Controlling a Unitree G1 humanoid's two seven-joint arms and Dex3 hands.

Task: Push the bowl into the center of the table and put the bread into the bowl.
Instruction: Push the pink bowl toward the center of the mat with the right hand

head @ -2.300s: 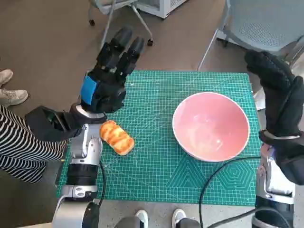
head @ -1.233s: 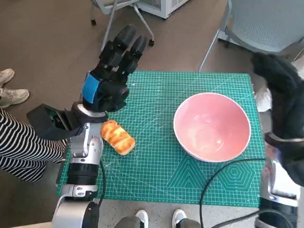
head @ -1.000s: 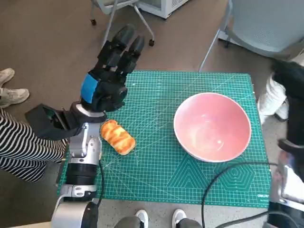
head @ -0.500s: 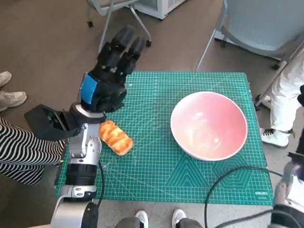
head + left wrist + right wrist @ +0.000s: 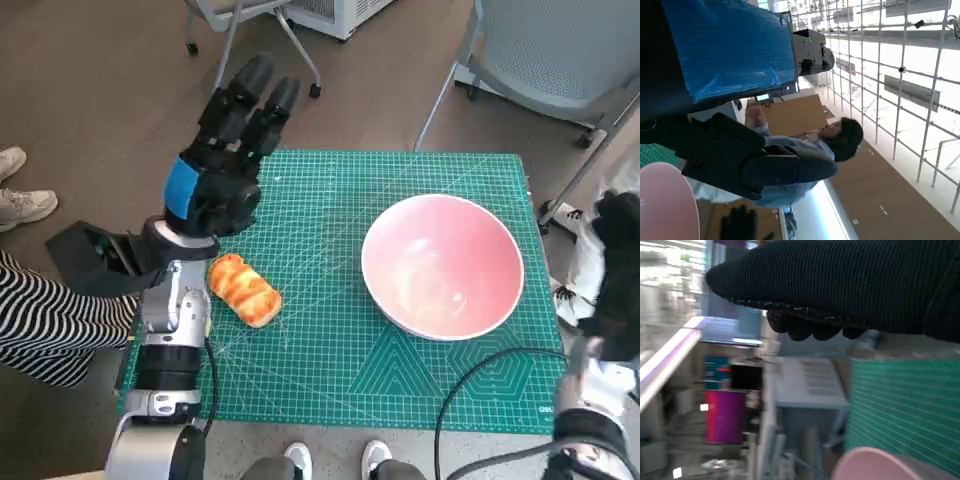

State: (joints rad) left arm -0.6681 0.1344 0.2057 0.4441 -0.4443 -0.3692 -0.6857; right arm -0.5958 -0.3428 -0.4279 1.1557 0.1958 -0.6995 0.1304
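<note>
Left hand (image 5: 222, 160) raised above the mat's far-left part, fingers stretched out and apart, holding nothing. Right hand (image 5: 622, 275) off the table's right edge, gloved, touching nothing; fingers' spread unclear. Pink round bowl (image 5: 443, 265) right of center on the green gridded cutting mat (image 5: 330, 360), near its right edge. Glazed oblong bread (image 5: 244, 289) at the mat's left, well apart from bowl.

Even, soft light fills the head view, with faint shadows and a pale sheen inside the bowl (image 5: 443, 266). Its edges show no clear bowing. The left wrist view glares white with backlight; the right wrist view is blurred and hazy.
</note>
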